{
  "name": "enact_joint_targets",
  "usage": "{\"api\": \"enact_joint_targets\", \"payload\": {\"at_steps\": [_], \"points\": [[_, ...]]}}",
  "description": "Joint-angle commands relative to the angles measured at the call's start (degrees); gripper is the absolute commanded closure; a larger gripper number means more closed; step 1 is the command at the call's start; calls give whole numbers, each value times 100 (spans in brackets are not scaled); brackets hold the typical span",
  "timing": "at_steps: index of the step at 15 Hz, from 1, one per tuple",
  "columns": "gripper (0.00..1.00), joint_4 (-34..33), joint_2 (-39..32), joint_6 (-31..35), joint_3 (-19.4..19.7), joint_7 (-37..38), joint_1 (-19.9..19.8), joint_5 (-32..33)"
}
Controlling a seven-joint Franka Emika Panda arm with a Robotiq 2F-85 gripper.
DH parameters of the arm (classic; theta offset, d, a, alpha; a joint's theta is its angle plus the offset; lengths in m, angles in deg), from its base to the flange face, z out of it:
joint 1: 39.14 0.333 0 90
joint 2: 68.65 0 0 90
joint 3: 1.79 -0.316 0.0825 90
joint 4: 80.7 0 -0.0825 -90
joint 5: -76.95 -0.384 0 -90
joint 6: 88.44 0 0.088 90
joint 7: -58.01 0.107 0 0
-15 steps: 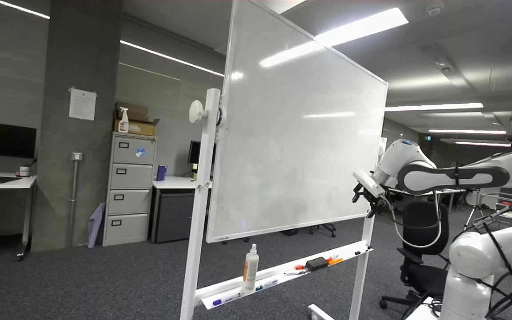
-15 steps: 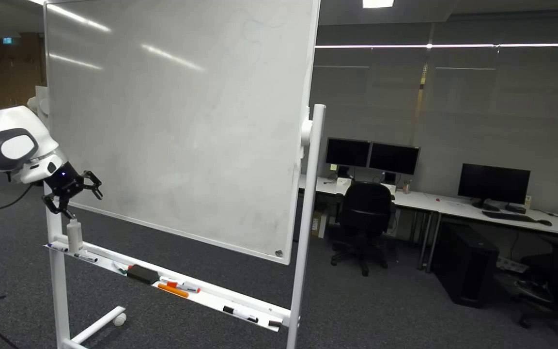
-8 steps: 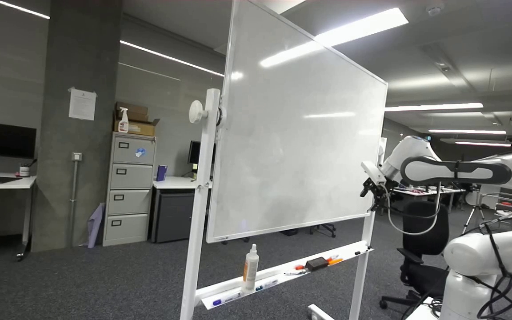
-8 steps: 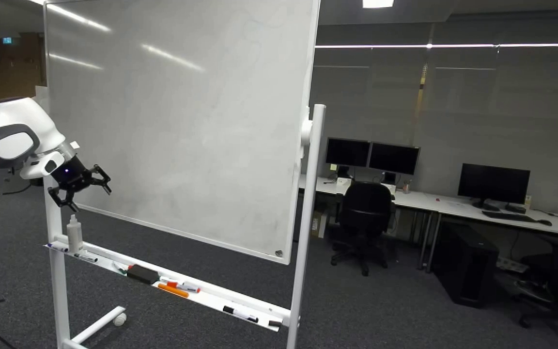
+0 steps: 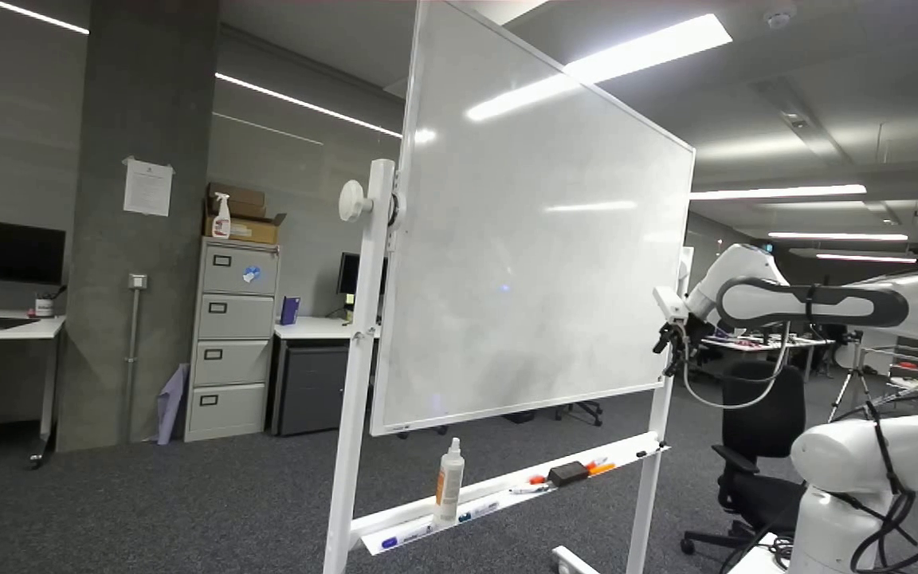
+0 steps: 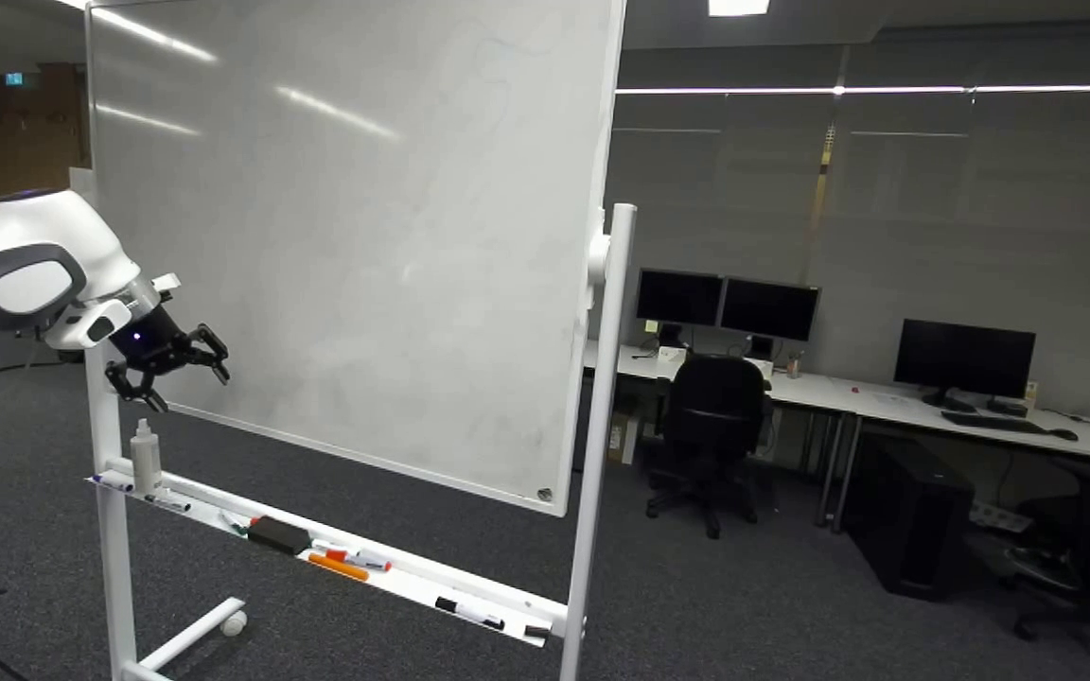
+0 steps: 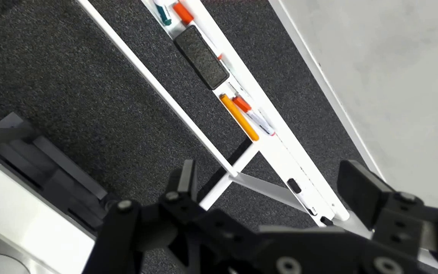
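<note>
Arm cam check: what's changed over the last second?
The open hand shifted up and rightward in both exterior views; in an exterior view it no longer overlaps the labelled bottle. Nothing was taken hold of or let go. Unchanged: the bottle, black whiteboard eraser and orange marker on the tray, and the whiteboard.

The lighting is rather dim. It comes from long ceiling lamps (image 5: 650, 49), which make white streaks of glare on the whiteboard (image 5: 523, 271) in both exterior views. In the wrist view, the gripper (image 7: 268, 167) looks dark and slightly blurred.
</note>
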Motion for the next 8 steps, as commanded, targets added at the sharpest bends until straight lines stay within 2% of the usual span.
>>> {"api": "enact_joint_targets", "payload": {"at_steps": [1,8], "points": [[0,-125,-40,-49,6,-242,75,9],[0,-24,1,-13,-43,-188,14,-38]]}}
